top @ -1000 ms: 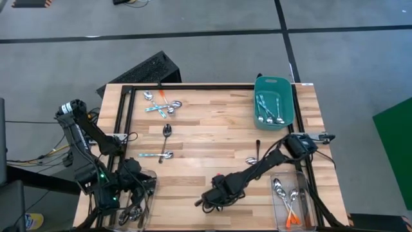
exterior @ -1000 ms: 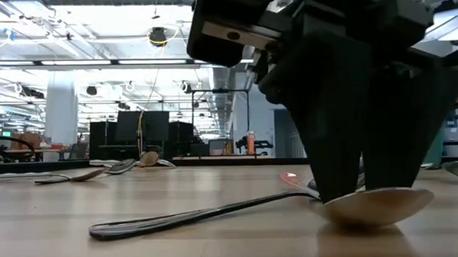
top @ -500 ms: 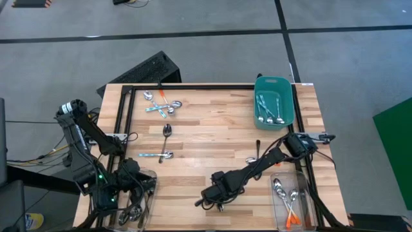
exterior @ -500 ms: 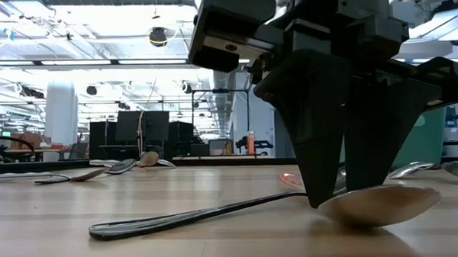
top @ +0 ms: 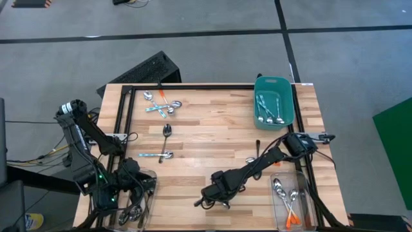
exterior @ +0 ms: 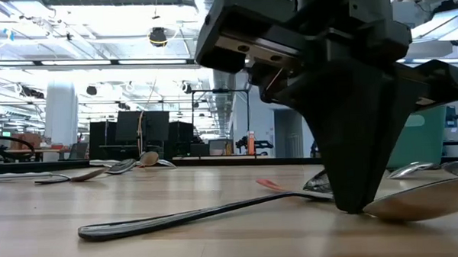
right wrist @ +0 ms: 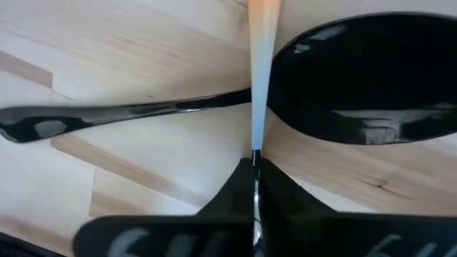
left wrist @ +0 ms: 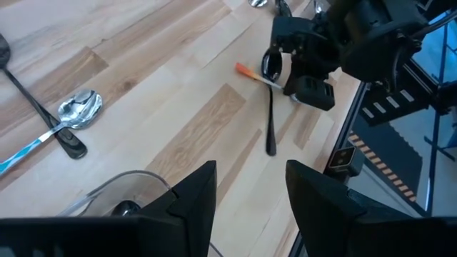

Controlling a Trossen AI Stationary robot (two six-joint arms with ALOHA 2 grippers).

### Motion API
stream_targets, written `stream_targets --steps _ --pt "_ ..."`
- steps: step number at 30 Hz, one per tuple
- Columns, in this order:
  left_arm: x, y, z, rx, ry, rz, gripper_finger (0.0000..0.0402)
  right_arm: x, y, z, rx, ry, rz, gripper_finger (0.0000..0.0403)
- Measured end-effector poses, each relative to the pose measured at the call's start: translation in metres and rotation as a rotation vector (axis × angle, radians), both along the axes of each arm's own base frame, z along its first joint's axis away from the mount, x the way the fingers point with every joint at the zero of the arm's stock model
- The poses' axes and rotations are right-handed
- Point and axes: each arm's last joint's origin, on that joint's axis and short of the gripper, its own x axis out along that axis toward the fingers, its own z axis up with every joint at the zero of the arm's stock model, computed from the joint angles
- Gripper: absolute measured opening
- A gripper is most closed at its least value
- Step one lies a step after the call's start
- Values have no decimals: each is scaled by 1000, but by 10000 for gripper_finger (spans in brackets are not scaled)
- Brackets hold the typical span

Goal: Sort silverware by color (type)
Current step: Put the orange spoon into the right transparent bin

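Gripping a spoon near the table's (top: 212,135) front edge
We hold the right gripper (exterior: 359,208) pinched on an orange-handled spoon (right wrist: 263,43); the thin grip risks slippage; the left gripper (left wrist: 246,193) hovers spread.

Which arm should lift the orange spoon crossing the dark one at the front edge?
Right. Its gripper is shut on the orange spoon there; the left gripper is over the clear bin.
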Motion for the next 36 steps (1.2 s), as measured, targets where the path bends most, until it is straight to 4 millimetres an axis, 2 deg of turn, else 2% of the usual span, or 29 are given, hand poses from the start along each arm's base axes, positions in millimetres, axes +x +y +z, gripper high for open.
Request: stream_targets --steps 5,9,15,18,23,28,31,36 --pt "0 0 0 15 2 -12 155 -1 2 0 2 0 44 15" --pt "0 0 0 16 1 -12 155 -4 9 15 -29 -6 79 6" --pt "1 1 0 42 -30 4 155 -19 10 70 -60 -42 100 6" --pt "1 1 0 45 -35 7 155 -35 9 89 -95 -11 101 6" --pt "1 1 0 49 -34 7 155 -78 5 133 -147 63 70 6" --pt "1 2 0 54 -31 13 155 -121 10 160 -198 134 54 6" --pt "1 2 0 54 -32 13 155 -145 16 170 -175 118 75 6" --pt "1 3 0 61 -37 16 155 -181 32 167 -138 182 32 6"
